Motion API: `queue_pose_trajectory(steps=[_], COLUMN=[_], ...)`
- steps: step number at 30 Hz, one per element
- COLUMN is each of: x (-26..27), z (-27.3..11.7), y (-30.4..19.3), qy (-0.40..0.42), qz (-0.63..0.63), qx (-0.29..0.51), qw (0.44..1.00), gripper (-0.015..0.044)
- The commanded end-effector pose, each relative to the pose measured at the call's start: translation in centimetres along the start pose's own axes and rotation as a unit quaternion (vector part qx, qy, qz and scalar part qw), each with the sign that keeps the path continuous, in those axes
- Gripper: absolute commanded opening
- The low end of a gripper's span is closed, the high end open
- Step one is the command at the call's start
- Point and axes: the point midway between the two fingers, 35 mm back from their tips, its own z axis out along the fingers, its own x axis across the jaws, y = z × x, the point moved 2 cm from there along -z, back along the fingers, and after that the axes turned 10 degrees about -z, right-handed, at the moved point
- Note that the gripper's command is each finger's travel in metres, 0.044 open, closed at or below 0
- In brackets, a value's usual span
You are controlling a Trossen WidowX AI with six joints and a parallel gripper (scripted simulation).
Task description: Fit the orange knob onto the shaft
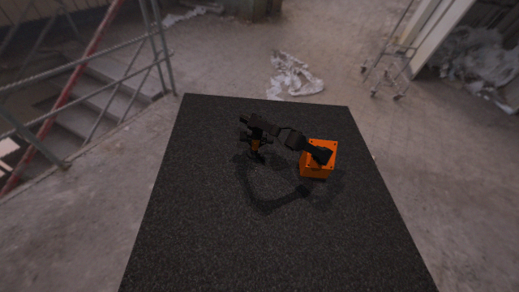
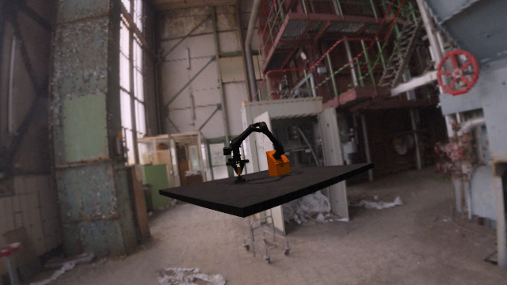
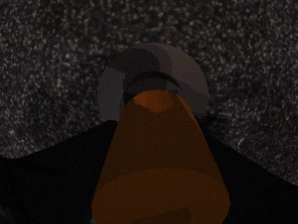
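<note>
The orange knob (image 1: 255, 145) (image 2: 239, 171) (image 3: 160, 150) is held over the round grey pedestal (image 3: 195, 80), which stands on the dark table. My gripper (image 1: 255, 143) (image 2: 238, 168) (image 3: 157, 135) is shut on the knob and points down, with a dark finger on each side of it in the wrist view. The knob's far end overlaps the middle of the pedestal there, with a dark curved band just beyond it. The knob hides most of the shaft and its flat side. I cannot tell how far the knob is down on the shaft.
An orange box (image 1: 315, 171) (image 2: 280, 169) with a slanted top stands on the dark table (image 1: 259, 251) (image 2: 245, 198), and the arm's base is mounted on it. The arm (image 1: 294, 140) (image 2: 259, 127) arches from the box to the pedestal.
</note>
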Motion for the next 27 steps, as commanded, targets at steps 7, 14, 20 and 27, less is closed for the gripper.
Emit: queue_pose_trajectory(steps=[7,14,20,27], x=[-0.16,-0.14,0.06,0.05], z=[-0.35,-0.17,-0.21,0.17], y=[0.03,0.12,0.05,0.05], qy=[0.002,0.002,0.002,0.002], qz=[0.084,0.105,0.105,0.105], qx=[-0.001,-0.001,-0.001,0.000], qw=[0.996,0.995,0.995,0.995], gripper=[0.0000,0.0000,0.0000,0.0000])
